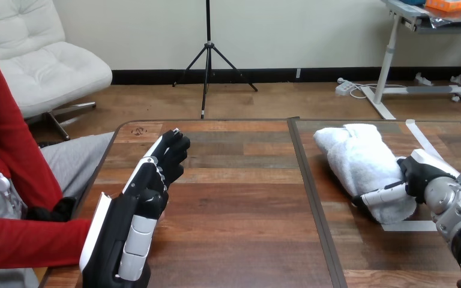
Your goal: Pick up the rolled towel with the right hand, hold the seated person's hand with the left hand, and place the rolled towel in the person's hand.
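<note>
Where the person's red sleeve (30, 240) comes in at the view's far left, it lies along the left edge of the wooden surface (240, 198) & ends right behind the left robot hand (147, 201). That robot hand is held on edge in the air, well above the surface's left side, white back shells toward the camera, its length pointing away toward the far edge. Person's hand is prob. tucked behind it, hidden. This robot hand is wide open & grips nothing.

Mid surface, a dark seam (312, 192) runs front to back. Right of the seam the rolled towel (363, 162), white, lies on the surface at an angle, far end nearer the seam, near end further right. The right robot hand (423, 177) touches the towel's near right end, w/ its arm coming in from the lower right corner. Can't tell its grip. A white tape strip (409, 226) sits on the surface just beside the towel's near end.
</note>
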Action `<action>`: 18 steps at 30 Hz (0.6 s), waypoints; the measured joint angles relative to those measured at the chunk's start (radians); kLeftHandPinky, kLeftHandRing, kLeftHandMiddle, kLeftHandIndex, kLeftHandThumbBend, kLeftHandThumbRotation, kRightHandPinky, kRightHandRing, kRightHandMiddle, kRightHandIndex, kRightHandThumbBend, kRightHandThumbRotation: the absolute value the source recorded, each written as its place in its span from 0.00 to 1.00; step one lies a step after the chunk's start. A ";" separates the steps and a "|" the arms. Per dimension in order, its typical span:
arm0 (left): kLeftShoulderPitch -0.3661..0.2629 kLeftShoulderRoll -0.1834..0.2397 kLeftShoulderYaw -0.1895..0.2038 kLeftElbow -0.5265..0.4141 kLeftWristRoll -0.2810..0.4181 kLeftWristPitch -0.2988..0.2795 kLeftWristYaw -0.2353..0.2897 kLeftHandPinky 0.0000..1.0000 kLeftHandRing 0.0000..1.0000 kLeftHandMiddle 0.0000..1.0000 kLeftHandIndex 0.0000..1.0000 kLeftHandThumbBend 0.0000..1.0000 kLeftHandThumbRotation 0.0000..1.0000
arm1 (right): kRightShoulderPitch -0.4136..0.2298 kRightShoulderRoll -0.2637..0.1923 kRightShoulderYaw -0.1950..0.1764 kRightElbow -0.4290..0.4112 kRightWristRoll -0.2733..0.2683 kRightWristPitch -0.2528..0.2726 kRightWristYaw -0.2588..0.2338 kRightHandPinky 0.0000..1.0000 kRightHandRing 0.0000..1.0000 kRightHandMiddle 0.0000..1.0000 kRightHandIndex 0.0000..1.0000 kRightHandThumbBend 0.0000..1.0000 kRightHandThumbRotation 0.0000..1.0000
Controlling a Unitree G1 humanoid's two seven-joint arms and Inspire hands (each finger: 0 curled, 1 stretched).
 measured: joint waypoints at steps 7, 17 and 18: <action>0.000 0.000 0.001 0.000 0.000 0.000 -0.001 0.92 0.91 0.90 0.91 0.80 1.00 | 0.003 0.001 0.011 0.000 -0.003 -0.028 -0.043 0.44 0.55 0.60 0.62 0.99 0.17; 0.000 0.000 0.005 0.000 -0.001 0.000 0.000 0.91 0.89 0.88 0.90 0.80 1.00 | 0.010 0.014 0.038 0.000 -0.026 -0.063 -0.121 0.38 0.47 0.52 0.51 0.82 0.03; 0.000 0.000 0.005 0.000 -0.001 0.000 0.000 0.91 0.89 0.88 0.90 0.80 1.00 | 0.011 0.017 0.038 0.000 -0.027 -0.066 -0.130 0.38 0.46 0.52 0.51 0.80 0.02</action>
